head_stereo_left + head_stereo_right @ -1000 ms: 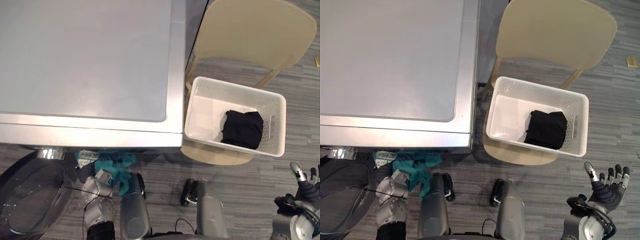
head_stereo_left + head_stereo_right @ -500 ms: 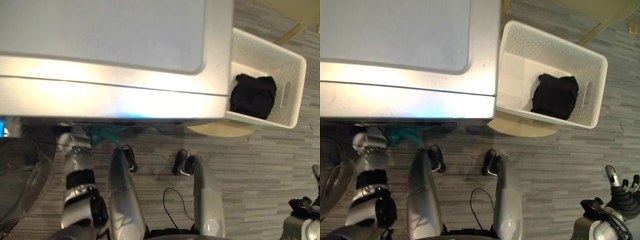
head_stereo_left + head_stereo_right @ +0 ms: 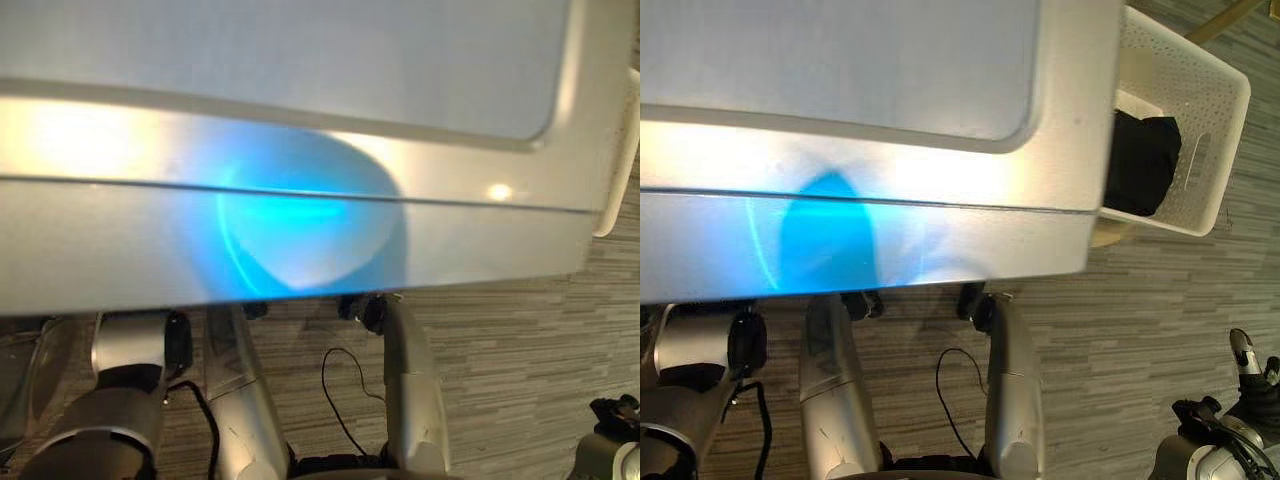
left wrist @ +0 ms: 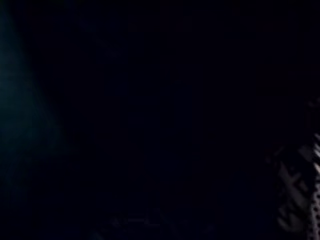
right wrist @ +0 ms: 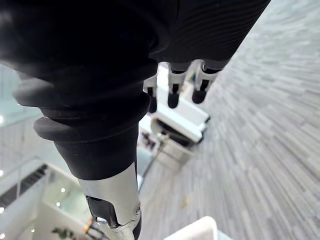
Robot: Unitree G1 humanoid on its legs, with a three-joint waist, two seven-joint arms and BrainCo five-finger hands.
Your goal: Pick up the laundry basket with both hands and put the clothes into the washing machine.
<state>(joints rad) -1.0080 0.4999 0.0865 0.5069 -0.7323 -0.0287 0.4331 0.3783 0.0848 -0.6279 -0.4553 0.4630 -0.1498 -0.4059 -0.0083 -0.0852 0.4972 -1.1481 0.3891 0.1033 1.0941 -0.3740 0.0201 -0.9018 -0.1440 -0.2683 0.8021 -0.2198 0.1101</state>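
black garment lies in the white basket beside the washing machine; right robot hand hangs empty, fingers apart; left robot hand is probably inside the machine, and i cannot tell its state.

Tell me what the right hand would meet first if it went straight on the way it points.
Probably the distant white fixture: the right hand points over bare floor toward it, with nothing between. Depth is unclear.

No readable text, label, brand, number or sign appearing, washing machine lid showing plain silver, laundry basket wall, ahead and to the left of the right hand, showing perforations alone.
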